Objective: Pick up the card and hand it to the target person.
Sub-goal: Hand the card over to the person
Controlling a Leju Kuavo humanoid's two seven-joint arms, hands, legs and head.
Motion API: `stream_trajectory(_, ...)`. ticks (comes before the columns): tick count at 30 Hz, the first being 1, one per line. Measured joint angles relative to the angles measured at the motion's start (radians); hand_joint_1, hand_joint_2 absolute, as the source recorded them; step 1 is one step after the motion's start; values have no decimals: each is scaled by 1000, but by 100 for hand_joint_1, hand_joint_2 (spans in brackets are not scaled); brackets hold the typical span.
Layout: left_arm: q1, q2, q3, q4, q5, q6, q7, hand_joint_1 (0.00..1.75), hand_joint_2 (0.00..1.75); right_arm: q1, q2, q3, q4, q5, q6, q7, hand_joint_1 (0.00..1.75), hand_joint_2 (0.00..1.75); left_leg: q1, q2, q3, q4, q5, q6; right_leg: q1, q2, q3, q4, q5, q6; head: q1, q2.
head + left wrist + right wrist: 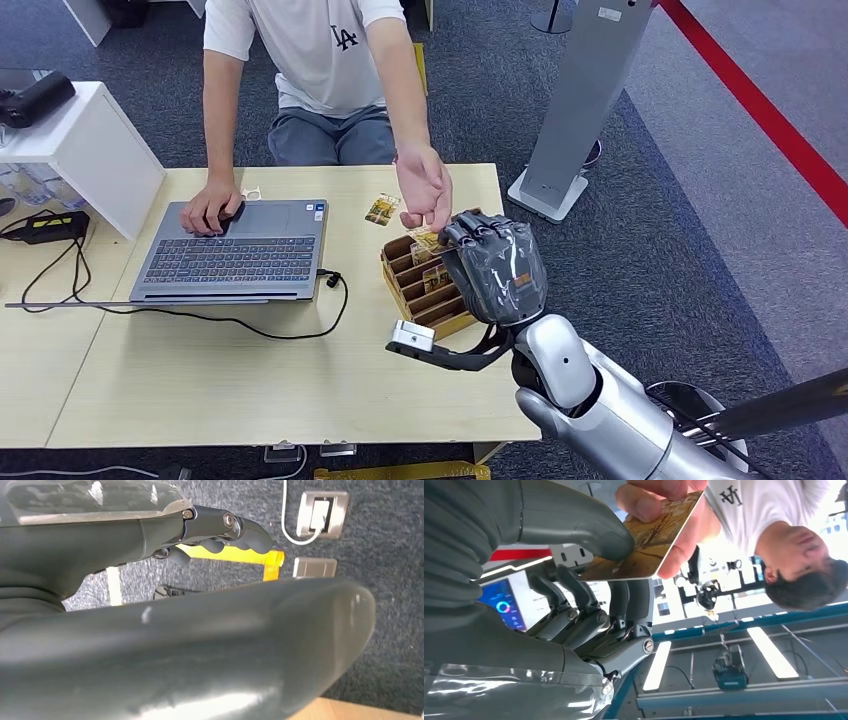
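A yellow-brown picture card [649,542] is pinched between the thumb and fingers of my right hand [495,265], raised over the right side of the table. The seated person's hand [425,190] reaches across and grips the same card [428,240] at its far end with fingertips [639,502]. Both hands are on the card at once. My left hand [175,630] hangs beside my body above the carpet, its fingers [240,530] loosely apart with nothing in them.
A wooden card box [415,295] with slots sits on the table [200,380] just under my right hand. Another card [382,209] lies beside it. An open laptop [235,250] with a cable lies to the left, under the person's other hand. A grey pillar [580,100] stands to the right.
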Motion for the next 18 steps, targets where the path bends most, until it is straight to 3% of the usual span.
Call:
stream_trajectory(4,0,-1,0,0,-3,-14,-5,0,0,3,2,-3,15,-8,3,0,2,175,0,0,0,0,0,0,0,0,0,0,0,0,0,0)
stream_trajectory(8,0,-1,0,0,-1,7,-5,0,0,10,7,-7,30,-122,-9,-36,0,175,0,0,0,0,0,0,0,0,0,0,0,0,-1,0)
stream_trajectory(15,0,-1,0,0,17,30,12,0,0,53,21,-34,53,-870,-57,-310,0,175,0,0,0,0,0,0,0,0,0,0,0,0,0,0)
stream_trajectory(18,1,-1,0,0,21,34,19,0,0,86,23,-55,60,-1109,-33,-394,0,175,0,0,0,0,0,0,0,0,0,0,0,0,0,0)
